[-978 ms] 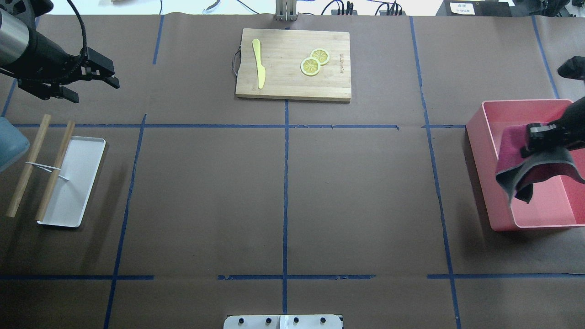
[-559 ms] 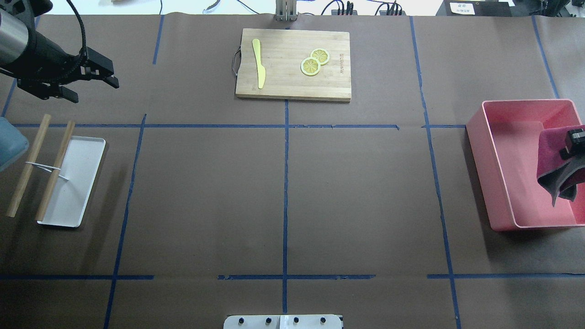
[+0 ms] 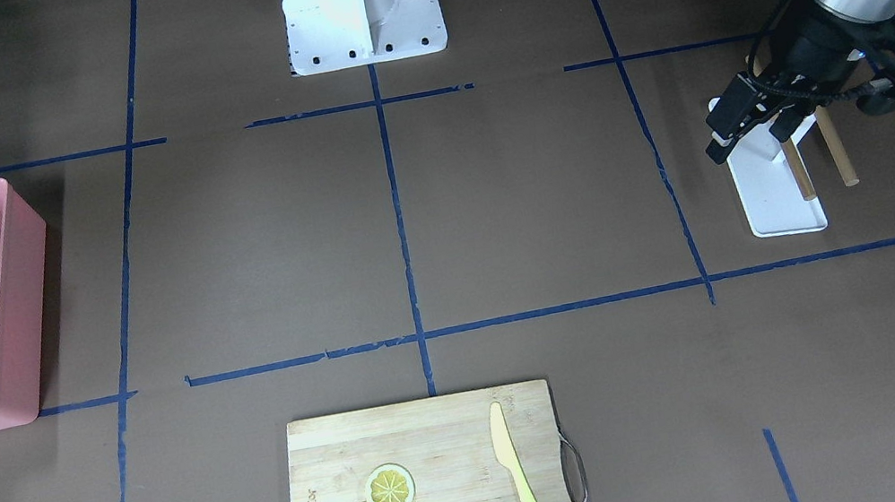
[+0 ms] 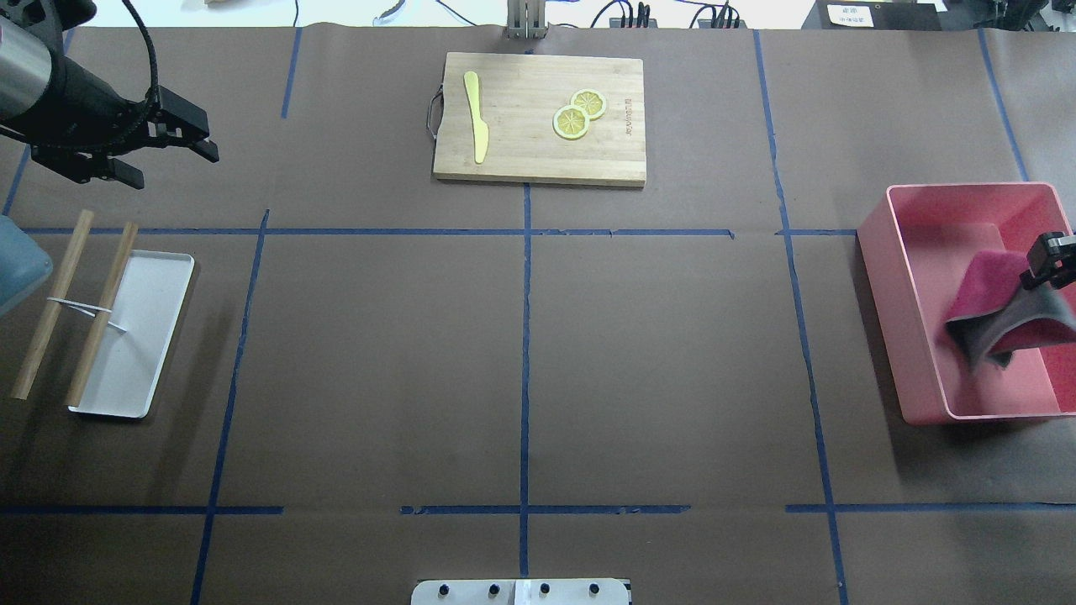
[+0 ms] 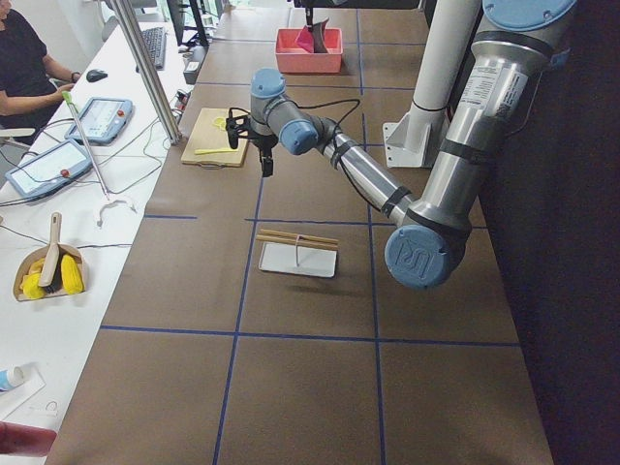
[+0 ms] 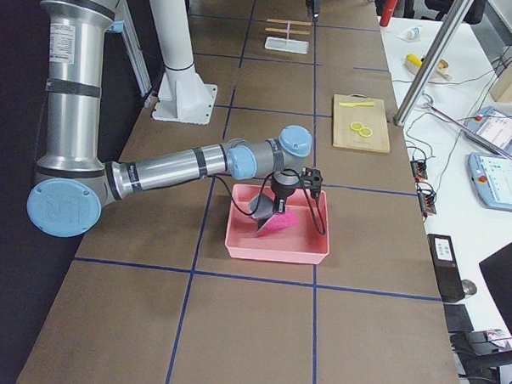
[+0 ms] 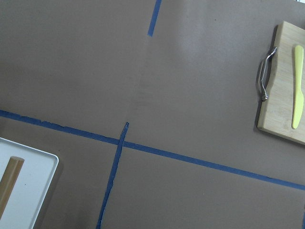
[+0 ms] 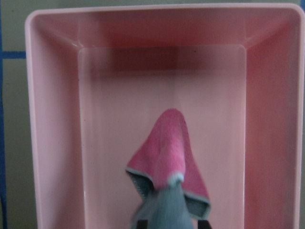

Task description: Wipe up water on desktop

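The desktop is a matte brown surface with a grid of blue tape; I see no water on it. My right gripper is opening on a cloth, magenta on one side and grey on the other. The cloth hangs down into a pink bin at the right edge. In the right wrist view the cloth droops over the bin's floor. My left gripper is open and empty, above the desktop at the far left, beyond the white tray.
A light wooden cutting board with a yellow knife and two lemon slices lies at the far centre. A white tray with two wooden sticks sits at the left. The robot base stands at the near edge.
My right gripper carried the cloth from over the bin's left side toward its right, then brought it lower into the bin. The left arm has not moved.
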You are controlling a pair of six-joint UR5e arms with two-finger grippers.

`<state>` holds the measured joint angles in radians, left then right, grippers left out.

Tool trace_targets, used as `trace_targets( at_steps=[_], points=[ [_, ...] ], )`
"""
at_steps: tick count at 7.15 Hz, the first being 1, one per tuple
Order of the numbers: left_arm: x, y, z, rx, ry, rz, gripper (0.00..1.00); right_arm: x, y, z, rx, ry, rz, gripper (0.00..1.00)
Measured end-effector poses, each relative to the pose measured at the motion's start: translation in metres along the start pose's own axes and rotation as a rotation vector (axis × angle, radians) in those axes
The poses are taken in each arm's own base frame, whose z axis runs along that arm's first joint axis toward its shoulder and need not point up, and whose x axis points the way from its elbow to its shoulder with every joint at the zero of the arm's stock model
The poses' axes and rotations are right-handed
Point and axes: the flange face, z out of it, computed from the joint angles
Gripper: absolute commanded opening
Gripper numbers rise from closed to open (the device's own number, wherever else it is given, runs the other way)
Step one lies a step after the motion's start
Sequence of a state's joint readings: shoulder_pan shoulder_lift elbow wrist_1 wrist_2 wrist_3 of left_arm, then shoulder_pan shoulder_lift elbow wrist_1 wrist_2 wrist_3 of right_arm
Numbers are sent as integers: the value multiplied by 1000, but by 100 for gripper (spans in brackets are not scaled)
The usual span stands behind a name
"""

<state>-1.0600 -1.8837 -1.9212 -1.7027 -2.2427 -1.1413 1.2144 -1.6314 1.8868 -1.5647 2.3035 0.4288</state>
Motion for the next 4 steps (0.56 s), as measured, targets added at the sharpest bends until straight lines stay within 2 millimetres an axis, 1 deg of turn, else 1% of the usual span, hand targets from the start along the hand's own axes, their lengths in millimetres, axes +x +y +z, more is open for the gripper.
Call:
trace_targets(
  at_steps=[3,4],
  points=[
    [-3,0,1,-2,-3,-3,100,1,-1,1,6,14,-1,100],
    [-10,1,4,-7,-12,13,100,2,-2,0,7,15,-1,100]
  ],
)
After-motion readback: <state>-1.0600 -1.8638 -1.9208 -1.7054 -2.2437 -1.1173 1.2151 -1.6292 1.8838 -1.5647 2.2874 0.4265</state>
